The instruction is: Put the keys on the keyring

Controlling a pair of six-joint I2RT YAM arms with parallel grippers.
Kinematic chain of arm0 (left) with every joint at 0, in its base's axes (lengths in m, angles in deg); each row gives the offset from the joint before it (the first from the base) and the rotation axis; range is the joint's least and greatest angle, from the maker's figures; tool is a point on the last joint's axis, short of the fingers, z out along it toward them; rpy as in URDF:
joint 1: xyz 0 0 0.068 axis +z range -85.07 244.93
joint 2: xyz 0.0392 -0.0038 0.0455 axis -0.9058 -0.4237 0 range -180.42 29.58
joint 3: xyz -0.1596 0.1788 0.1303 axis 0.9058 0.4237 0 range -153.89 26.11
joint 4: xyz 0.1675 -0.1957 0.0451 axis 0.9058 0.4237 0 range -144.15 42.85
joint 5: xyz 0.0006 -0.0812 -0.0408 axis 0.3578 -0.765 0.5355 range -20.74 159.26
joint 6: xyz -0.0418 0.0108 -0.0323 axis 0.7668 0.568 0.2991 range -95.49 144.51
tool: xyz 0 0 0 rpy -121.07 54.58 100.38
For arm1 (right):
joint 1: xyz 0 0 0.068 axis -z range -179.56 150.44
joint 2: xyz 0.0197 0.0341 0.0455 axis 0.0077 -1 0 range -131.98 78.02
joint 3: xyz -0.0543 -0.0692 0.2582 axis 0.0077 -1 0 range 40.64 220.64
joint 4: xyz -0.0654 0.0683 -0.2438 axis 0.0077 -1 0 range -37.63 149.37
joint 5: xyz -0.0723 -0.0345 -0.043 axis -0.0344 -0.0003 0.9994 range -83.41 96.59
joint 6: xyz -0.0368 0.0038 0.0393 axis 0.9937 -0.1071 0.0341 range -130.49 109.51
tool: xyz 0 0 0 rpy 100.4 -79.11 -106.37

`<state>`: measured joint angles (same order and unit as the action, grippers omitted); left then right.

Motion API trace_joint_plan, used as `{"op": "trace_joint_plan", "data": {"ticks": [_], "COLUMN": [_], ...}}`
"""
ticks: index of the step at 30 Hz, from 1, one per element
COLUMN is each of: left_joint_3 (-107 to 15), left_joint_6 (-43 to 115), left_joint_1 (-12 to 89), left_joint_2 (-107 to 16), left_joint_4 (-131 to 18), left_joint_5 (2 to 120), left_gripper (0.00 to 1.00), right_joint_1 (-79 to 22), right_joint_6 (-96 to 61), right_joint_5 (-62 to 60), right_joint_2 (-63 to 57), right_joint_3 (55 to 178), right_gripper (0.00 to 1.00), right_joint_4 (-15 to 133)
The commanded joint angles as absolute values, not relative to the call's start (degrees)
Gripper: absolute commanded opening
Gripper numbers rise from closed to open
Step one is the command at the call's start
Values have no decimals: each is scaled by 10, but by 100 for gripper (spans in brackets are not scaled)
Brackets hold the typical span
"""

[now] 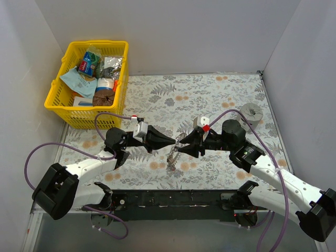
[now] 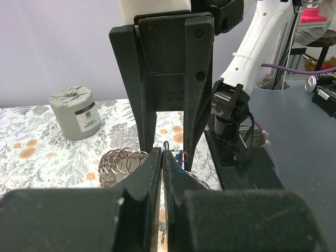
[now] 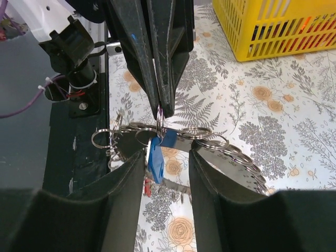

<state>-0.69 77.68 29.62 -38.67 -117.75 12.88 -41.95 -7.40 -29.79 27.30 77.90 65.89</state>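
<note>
We see the keyring (image 3: pixel 231 156) well to the right of the yellow basket (image 1: pixel 84 119) and nearer the arm bases than the basket is, about midway across the flowered worktop (image 1: pixel 210 94). Its silvery rim looks like a row of small loops. The upper part is lifted. The lower part droops toward the worktop, and we cannot tell whether it touches.

The left end effector (image 3: pixel 161 111) reaches in from the basket's side with its jaws pressed together. Their tips pinch the thin wire of the keyring at its top.

The right end effector (image 3: pixel 167 157) faces it from the side away from the basket, tip to tip with it. Its jaws stand about half apart. Its fingers (image 3: pixel 123 199) flank a blue key (image 3: pixel 155 160) that hangs from the ring just under the left tips. We see a gap on both sides of the key, so nothing is clamped there. A red sliver (image 3: pixel 146 190) shows just below the blue key, too small for us to make out.

A squat grey cylinder (image 1: pixel 251 114) stands upright on the worktop, farther right from the basket than the keyring and apart from both arms. The basket itself sits at the far left corner, packed with packets and a jar.
</note>
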Motion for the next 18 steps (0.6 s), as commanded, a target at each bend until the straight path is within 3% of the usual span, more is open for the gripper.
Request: {"op": "trace_joint_plan", "data": {"ticks": [1,6,12,18], "left_joint_3": [-9,-9,-9,-6], "left_joint_6": [788,796,804,823], "left_joint_1": [300,300,300,300], "left_joint_2": [-385,-391,-392,-398], "left_joint_4": [-1220,-1227,-1241,-1275], "left_joint_5": [130,129,131,129], "left_gripper": [0,0,0,0], "right_joint_1": [-417,-417,-417,-417], "right_joint_6": [-97,-113,-120,-120], "right_joint_5": [-321,-333,-341,-345], "right_joint_2": [280,270,260,249], "right_joint_3": [784,783,776,773], "right_gripper": [43,30,5,1], "right_joint_4": [712,726,736,740]}}
